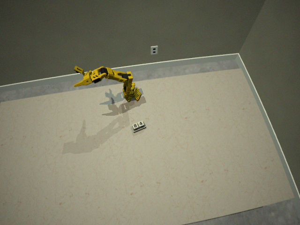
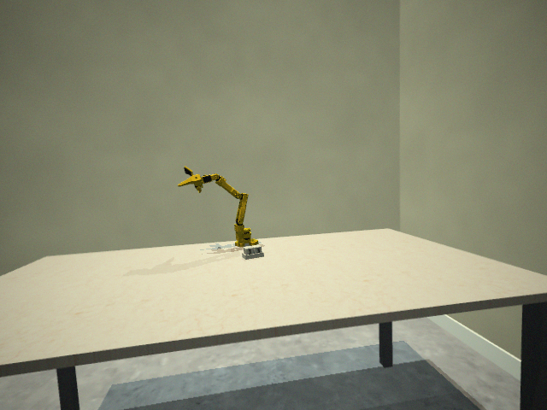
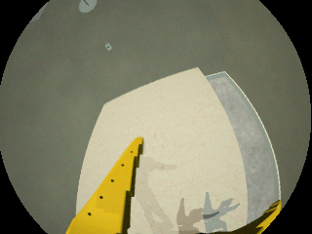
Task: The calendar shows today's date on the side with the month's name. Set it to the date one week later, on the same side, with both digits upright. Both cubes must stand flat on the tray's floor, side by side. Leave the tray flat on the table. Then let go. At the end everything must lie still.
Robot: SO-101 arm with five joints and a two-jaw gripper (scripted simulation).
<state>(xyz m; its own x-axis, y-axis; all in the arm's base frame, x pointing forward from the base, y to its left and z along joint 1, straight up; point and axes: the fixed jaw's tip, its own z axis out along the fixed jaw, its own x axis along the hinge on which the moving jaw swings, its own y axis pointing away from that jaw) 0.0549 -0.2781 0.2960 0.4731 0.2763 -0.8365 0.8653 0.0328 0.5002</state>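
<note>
Holding the arm (image 1: pixel 116 75) (image 2: pixel 232 190) arched high, reaching into the top view's upper left, with the gripper (image 1: pixel 74 77) (image 2: pixel 181 176) (image 3: pixel 210 171) gaping wide and empty. Probably preparing to be descending straight over the calendar tray (image 1: pixel 139 129) (image 2: pixel 252 255), lying near centre, without tipping it; then squarely pinching the left digit cube (image 1: pixel 134 125) (image 2: pixel 246 250) or the right digit cube (image 1: pixel 140 123) (image 2: pixel 256 249), separately.

Two cubes, the 8 cube (image 1: pixel 135 125) on the left and the 4 cube (image 1: pixel 140 123) on the right, sit side by side in a tray (image 1: pixel 138 130) (image 2: pixel 253 255) on the worktop (image 1: pixel 169 154) (image 2: pixel 282 291) (image 3: pixel 171 117). Behind the tray stands the arm's base (image 1: pixel 129 94) (image 2: pixel 240 236). The pincer (image 1: pixel 74 78) (image 2: pixel 181 177) hangs in the air, left of the base. A wall (image 1: pixel 96 29) (image 2: pixel 176 110) rises behind the worktop.
</note>
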